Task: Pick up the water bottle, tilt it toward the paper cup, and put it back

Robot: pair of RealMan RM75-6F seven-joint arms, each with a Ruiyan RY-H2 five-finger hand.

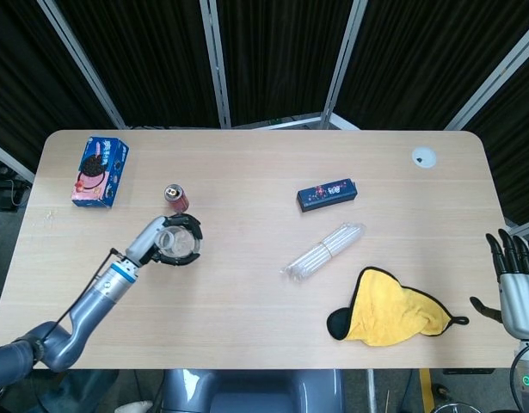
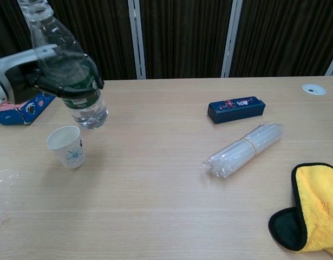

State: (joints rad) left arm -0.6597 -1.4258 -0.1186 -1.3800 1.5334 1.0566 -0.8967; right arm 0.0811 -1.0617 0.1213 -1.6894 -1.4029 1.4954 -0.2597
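The water bottle (image 2: 74, 76) is held aloft, clamped in the left hand (image 2: 66, 81), near the paper cup (image 2: 67, 146); tilting and return are judged outstanding, while the right hand (image 1: 515, 280) is kept spread, empty.

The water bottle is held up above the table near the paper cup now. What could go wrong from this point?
1. The left hand grips the water bottle in the air beside the paper cup; a low swing might knock the light cup over.
2. The cap end is cut off in the chest view, so I cannot tell if it is closed; tilting could spill water.
3. The soda can stands close behind, so the return spot is tight.
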